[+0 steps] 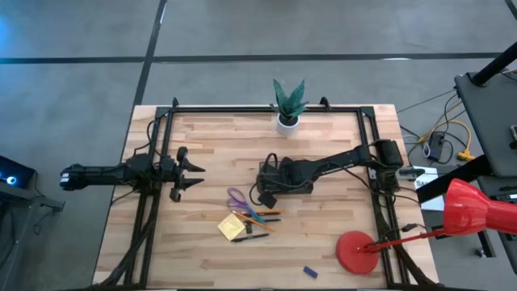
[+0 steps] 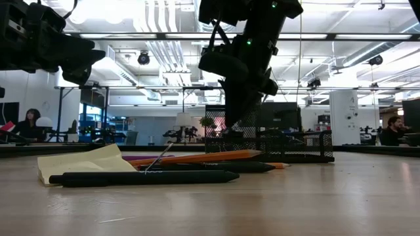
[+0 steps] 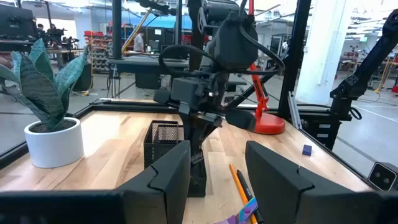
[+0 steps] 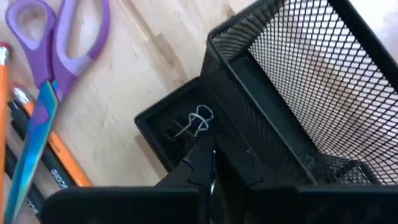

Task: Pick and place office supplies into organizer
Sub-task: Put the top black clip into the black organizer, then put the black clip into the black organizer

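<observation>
The organizer (image 1: 273,171), a black mesh box, stands mid-table. My right gripper (image 4: 211,167) hangs shut, pointing steeply down over the organizer's low front compartment (image 4: 180,127), where a binder clip (image 4: 196,120) lies. Whether anything sits between its tips, I cannot tell. On the wood nearer the front lie purple-handled scissors (image 1: 236,197), orange pencils, black pens (image 1: 262,215) and a yellow sticky-note pad (image 1: 231,228). A small blue block (image 1: 309,272) lies alone near the front edge. My left gripper (image 1: 198,172) waits open and level at the table's left.
A potted green plant (image 1: 288,105) stands at the far edge, behind the organizer. A red lamp's round base (image 1: 358,252) sits at the front right, its head beyond the table's right edge. A black frame runs around the tabletop. Bare wood lies at the front left.
</observation>
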`<move>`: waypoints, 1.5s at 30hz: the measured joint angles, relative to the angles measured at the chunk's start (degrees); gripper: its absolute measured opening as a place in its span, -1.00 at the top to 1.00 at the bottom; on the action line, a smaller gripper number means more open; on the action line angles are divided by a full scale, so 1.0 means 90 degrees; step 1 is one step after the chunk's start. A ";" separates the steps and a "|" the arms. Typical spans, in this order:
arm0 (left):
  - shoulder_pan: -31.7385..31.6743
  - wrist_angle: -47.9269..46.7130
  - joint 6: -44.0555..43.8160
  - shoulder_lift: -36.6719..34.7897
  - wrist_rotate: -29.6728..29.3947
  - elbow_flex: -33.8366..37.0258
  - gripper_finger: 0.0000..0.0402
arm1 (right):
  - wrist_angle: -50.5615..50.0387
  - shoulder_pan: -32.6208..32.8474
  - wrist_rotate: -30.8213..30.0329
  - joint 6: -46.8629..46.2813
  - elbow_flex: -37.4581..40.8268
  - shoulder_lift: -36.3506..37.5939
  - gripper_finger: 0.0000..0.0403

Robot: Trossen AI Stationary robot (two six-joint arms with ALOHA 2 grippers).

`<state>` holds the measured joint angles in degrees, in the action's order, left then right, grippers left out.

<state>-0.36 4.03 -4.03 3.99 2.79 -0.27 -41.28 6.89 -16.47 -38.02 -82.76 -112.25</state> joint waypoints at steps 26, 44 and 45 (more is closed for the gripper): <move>0.0002 0.0000 -0.0001 0.0011 0.0001 0.0000 0.30 | 0.0228 0.1414 0.0743 0.2688 -0.0671 -0.0029 0.05; 0.0002 -0.0001 -0.0002 0.0016 -0.0001 0.0000 0.30 | 0.1324 0.1524 0.0811 0.7423 -0.1251 -0.1318 0.02; 0.0002 0.0002 -0.0001 0.0020 0.0000 0.0000 0.30 | 0.1320 0.1523 0.0871 0.7414 -0.1321 -0.1398 0.03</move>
<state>-0.34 4.05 -4.04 4.17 2.79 -0.27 -29.39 20.60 -8.63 28.71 -94.65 -124.83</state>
